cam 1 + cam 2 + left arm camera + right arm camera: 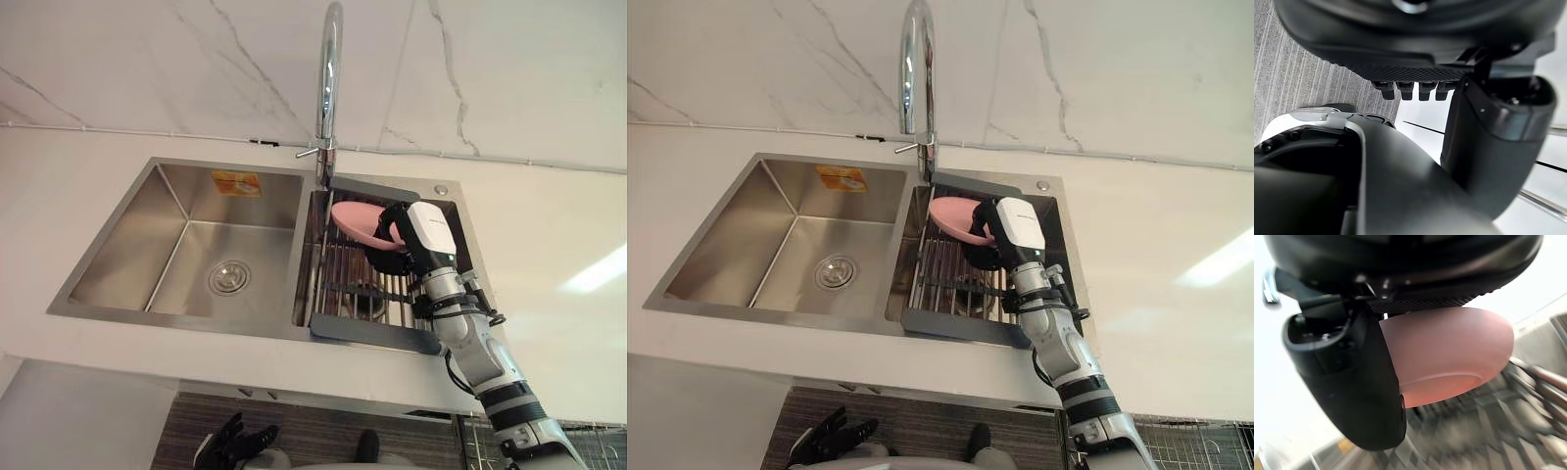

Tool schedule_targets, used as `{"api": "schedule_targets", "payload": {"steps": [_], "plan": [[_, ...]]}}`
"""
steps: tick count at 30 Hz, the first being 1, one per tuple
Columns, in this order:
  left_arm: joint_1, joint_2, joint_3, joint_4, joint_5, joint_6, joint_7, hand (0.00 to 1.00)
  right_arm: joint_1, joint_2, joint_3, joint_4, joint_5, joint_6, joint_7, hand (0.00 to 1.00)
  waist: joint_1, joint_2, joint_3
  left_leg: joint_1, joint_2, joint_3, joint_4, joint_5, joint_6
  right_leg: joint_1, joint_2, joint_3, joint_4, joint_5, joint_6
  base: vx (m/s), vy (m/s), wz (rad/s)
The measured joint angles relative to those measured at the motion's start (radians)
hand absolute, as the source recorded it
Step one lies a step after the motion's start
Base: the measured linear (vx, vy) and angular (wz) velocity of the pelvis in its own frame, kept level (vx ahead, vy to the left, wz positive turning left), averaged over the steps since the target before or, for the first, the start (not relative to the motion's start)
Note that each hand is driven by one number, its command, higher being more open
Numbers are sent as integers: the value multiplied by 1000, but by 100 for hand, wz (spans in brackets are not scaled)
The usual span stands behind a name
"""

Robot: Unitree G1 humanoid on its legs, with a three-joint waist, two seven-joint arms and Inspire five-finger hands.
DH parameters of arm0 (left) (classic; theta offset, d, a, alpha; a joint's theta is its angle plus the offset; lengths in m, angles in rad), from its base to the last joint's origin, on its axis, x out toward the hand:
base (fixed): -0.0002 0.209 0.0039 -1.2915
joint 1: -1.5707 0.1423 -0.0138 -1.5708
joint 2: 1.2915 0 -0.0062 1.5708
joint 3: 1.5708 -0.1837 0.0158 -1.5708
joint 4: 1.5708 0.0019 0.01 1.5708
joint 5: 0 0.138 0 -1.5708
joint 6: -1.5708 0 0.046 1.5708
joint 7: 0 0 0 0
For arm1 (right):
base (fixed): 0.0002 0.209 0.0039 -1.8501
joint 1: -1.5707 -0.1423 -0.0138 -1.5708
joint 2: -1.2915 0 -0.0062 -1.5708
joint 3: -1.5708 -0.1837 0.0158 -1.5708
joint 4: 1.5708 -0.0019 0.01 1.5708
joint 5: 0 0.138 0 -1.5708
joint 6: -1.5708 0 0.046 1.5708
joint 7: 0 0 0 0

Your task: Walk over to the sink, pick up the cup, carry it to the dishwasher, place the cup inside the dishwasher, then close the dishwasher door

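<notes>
A pink cup (pixel 355 221) lies tilted over the wire drying rack (pixel 338 286) in the sink's right basin. My right hand (pixel 411 240) reaches in from the lower right and is curled on the cup. In the right wrist view the cup (pixel 1449 352) sits against the palm, with the thumb (pixel 1352 382) pressed along its side. My left hand (pixel 235 443) hangs low below the counter edge, fingers relaxed and empty; its thumb (pixel 1498 142) and short fingers (pixel 1410 90) show in the left wrist view.
The steel sink's left basin (pixel 211 245) has a round drain (pixel 228 277). A tall chrome faucet (pixel 328 88) rises behind the divider. White counter (pixel 549 274) surrounds the sink under a marble wall. A wire basket (pixel 593 446) shows at lower right.
</notes>
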Motion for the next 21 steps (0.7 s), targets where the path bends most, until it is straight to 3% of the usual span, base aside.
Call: {"api": "schedule_targets", "payload": {"steps": [7, 21], "plan": [[0, -1, 2, 39, 0, -17, 1, 100, 86, 1, -31, -175, 1, -58, 51, 0, -28, -1, -11, 35, -3, 39, -27, 1, -1, 9, 9, 36, -14, 1, 2, -27, -13, -16], [-8, -1, 9, 90, -20, -27, -2, 100, 181, 2, -222, -379, 29, -146, 42, 0, -63, -7, -19, 60, -2, 117, -45, 1, -2, -10, 26, 112, -23, 15, 0, -37, -23, -16]]}}
